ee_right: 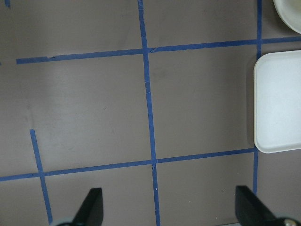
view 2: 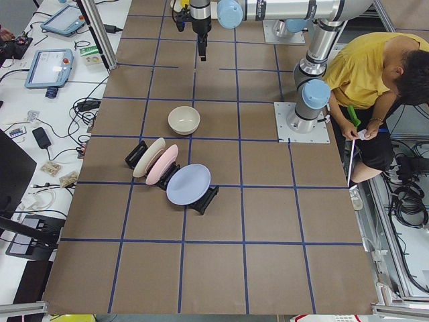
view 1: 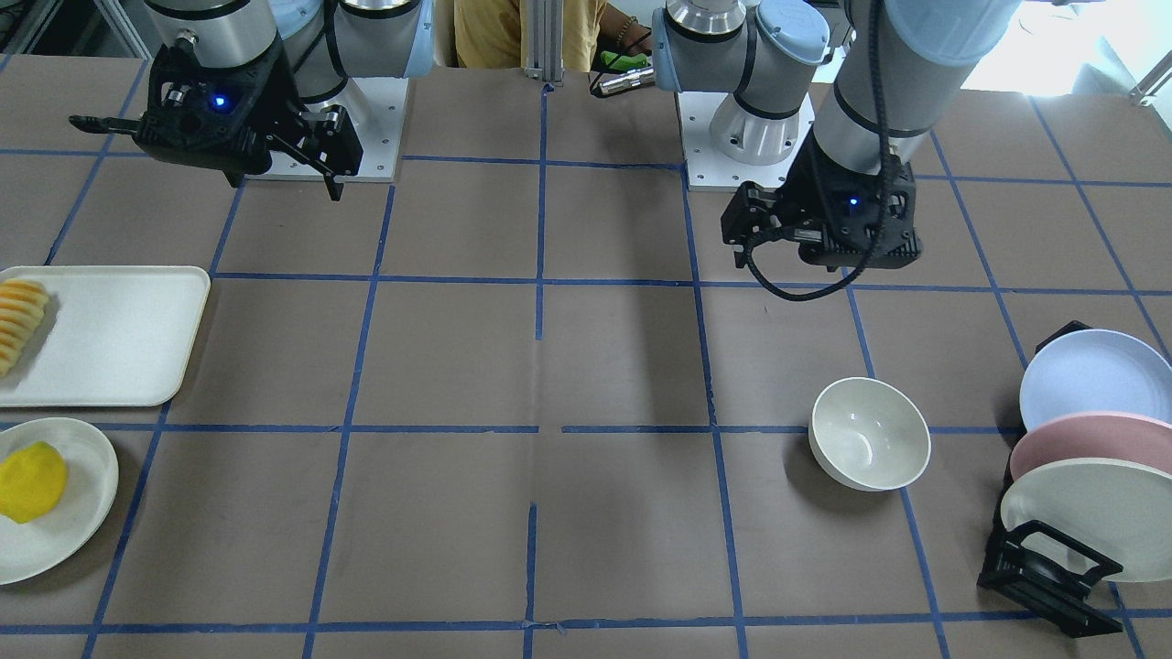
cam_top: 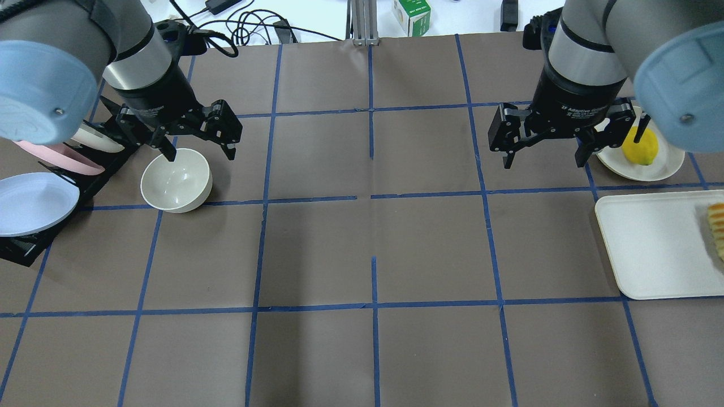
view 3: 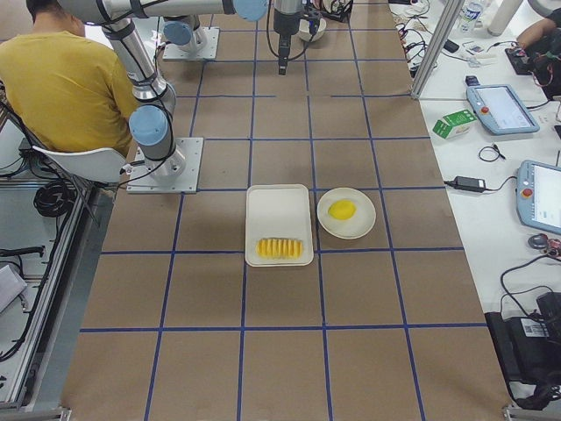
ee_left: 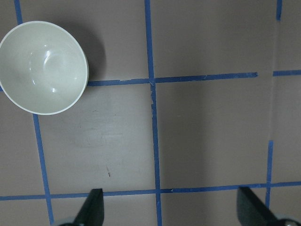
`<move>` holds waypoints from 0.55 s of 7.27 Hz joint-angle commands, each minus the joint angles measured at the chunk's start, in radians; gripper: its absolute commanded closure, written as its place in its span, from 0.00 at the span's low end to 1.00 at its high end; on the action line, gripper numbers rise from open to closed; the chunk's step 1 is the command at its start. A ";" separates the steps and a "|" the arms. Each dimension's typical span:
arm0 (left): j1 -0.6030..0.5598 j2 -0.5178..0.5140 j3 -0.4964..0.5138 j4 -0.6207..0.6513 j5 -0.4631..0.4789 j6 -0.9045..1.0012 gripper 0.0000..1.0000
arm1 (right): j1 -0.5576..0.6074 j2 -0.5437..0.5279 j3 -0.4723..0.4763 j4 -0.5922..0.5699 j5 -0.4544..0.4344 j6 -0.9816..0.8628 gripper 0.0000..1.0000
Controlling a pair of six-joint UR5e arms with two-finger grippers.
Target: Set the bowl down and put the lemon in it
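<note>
The off-white bowl (cam_top: 176, 180) stands upright and empty on the brown table on my left side; it also shows in the front view (view 1: 870, 433) and at the top left of the left wrist view (ee_left: 43, 67). My left gripper (cam_top: 199, 152) is open and empty, held above the table and off to one side of the bowl. The yellow lemon (cam_top: 640, 147) lies on a flat off-white plate (cam_top: 622, 169) on my right side, and shows in the front view too (view 1: 32, 480). My right gripper (cam_top: 543, 160) is open and empty, raised above the table beside that plate.
A white tray (cam_top: 650, 249) with sliced yellow-orange food (cam_top: 717, 226) lies beside the lemon's plate. A black rack with pastel plates (cam_top: 39, 192) stands close to the bowl, at the table's left end. A person in yellow (view 2: 365, 74) sits behind the robot.
</note>
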 commanded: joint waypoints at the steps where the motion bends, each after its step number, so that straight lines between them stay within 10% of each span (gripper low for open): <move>1: 0.211 -0.080 -0.076 0.141 -0.009 0.129 0.00 | -0.011 0.018 0.009 -0.004 -0.015 -0.007 0.00; 4: 0.356 -0.247 -0.135 0.383 -0.009 0.349 0.00 | -0.139 0.184 0.023 -0.166 0.001 -0.006 0.00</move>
